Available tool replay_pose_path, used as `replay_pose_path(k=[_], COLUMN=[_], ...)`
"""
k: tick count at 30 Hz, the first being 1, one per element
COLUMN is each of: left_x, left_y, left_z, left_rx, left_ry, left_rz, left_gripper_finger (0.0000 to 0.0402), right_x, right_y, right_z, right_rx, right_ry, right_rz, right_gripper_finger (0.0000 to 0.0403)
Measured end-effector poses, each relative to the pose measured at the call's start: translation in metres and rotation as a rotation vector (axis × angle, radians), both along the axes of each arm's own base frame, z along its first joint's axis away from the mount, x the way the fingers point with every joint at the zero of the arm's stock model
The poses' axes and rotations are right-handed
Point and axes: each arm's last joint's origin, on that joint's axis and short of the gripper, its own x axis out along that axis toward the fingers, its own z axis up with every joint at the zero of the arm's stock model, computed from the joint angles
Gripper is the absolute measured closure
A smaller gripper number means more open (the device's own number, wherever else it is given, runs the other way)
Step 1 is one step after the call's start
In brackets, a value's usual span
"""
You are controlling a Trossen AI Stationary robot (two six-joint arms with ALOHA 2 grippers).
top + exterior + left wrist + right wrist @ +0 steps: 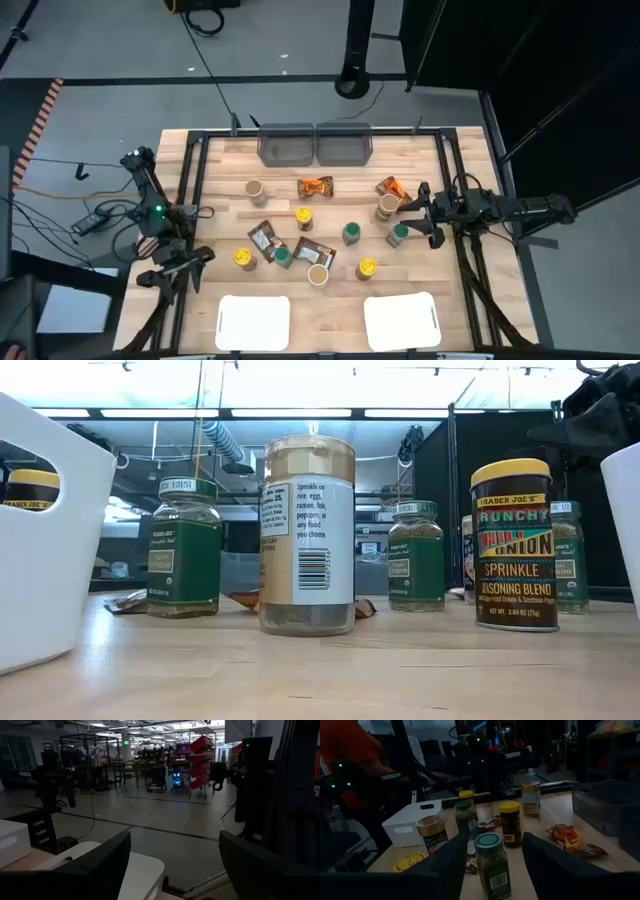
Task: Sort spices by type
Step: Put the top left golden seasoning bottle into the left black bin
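Now the right gripper (412,212), fingers parted and holding nothing, hovers near the table's three o'clock edge with an upright green-lidded jar (491,865) straight ahead between them, far nearer than the left gripper (190,262), likewise spread and empty at eight o'clock.

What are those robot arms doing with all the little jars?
They are sorting spices, and nothing is held right now. The right gripper is open and lined up on a green-lidded jar near the table's right edge. The left gripper waits open at the left edge. Jars and packets are scattered mid-table. Both white trays and both grey bins look unfilled.
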Motion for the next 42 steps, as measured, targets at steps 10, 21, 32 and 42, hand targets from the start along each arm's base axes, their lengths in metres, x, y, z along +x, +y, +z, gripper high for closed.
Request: replay_pose_path(k=[10, 21, 32, 42], left_x=[0.0, 0.0, 0.0, 0.001], left_y=[0.0, 0.0, 0.0, 0.006], left_z=[0.0, 0.0, 0.0, 0.024], left_rx=[0.0, 0.0, -0.003, -0.405], left_ry=[0.0, 0.0, 0.002, 0.209], left_rz=[0.0, 0.0, 0.003, 0.069], left_gripper_finger=[0.0098, 0.0098, 0.0098, 0.0098], right_x=[0.0, 0.0, 0.0, 0.0], right_y=[0.0, 0.0, 0.0, 0.0], right_z=[0.0, 0.0, 0.0, 0.0], right_rx=[0.0, 0.0, 0.0, 0.0], right_ry=[0.0, 0.0, 0.0, 0.0], right_rz=[0.0, 0.0, 0.001, 0.0], right_gripper_finger=[0.0204, 0.0205, 0.0205, 0.0204])
